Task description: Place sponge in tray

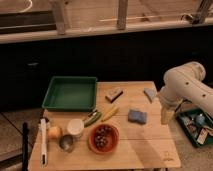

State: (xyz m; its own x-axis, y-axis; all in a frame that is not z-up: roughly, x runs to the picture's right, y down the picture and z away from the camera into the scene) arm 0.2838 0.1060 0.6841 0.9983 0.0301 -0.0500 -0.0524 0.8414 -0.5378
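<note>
The blue-lavender sponge [137,116] lies flat on the wooden table [145,150], right of centre. The green tray [52,95] sits at the table's back left corner, and its inside looks bare. My white arm [186,85] comes in from the right. The gripper [166,117] points down at the table's right edge, a short way right of the sponge and apart from it. Nothing shows in the gripper.
A grey-blue wedge [150,94] and a small block [114,93] lie at the back. A yellow item [110,114], a green item [92,118], a white cup [75,128], an orange bowl [104,138], a can [66,143] and a white-handled tool [43,140] crowd the front left. A bin of clutter [198,126] stands at the right.
</note>
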